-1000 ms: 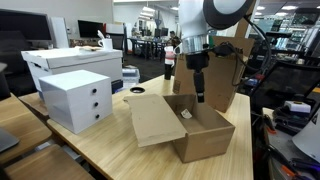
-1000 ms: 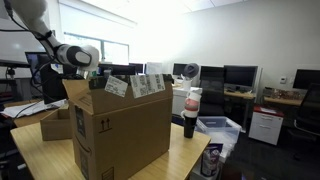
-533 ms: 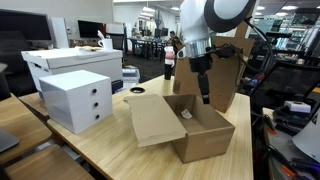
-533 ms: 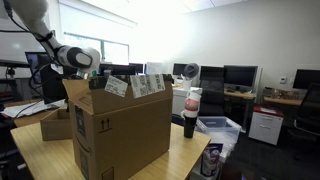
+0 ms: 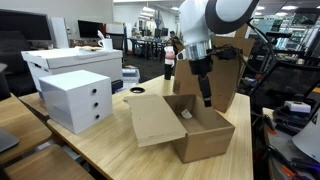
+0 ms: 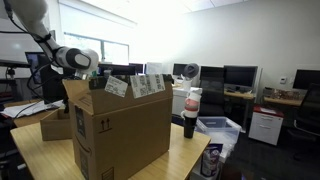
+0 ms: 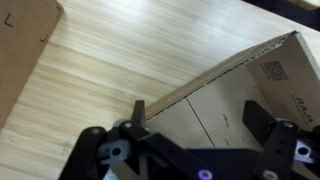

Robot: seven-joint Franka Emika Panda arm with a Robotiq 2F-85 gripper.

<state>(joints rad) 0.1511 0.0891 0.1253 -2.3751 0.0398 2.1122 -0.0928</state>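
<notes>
The black two-fingered gripper (image 7: 197, 120) hangs with its jaws as wide as they go and nothing between them. In the wrist view one finger (image 7: 138, 110) sits right at a cardboard edge on the table side, while the other finger (image 7: 256, 118) is over the inside of the small open brown cardboard box (image 7: 235, 95). That box lies straight below the gripper. Its near wall edge runs on a slant across the view, from beside the first finger up toward the far right corner, so the open jaws straddle the edge rather than line up along it. Whether a finger touches the cardboard cannot be told.

In an exterior view the gripper (image 5: 206, 97) points down just above the box (image 5: 205, 135), over its rear part. The box's wide flap (image 5: 150, 118) is folded outward over the pale wooden table (image 5: 100, 145). A small pale item lies inside, too small to name.

Just behind the arm stands a tall brown cardboard carton (image 5: 232, 70). In an exterior view the carton (image 6: 120, 125) fills the foreground and hides the gripper.

Well apart across the table sits a white cardboard drawer unit (image 5: 75, 100), with a large white lidded box (image 5: 70, 62) behind it. A dark bottle (image 5: 169, 62) stands farther back.
</notes>
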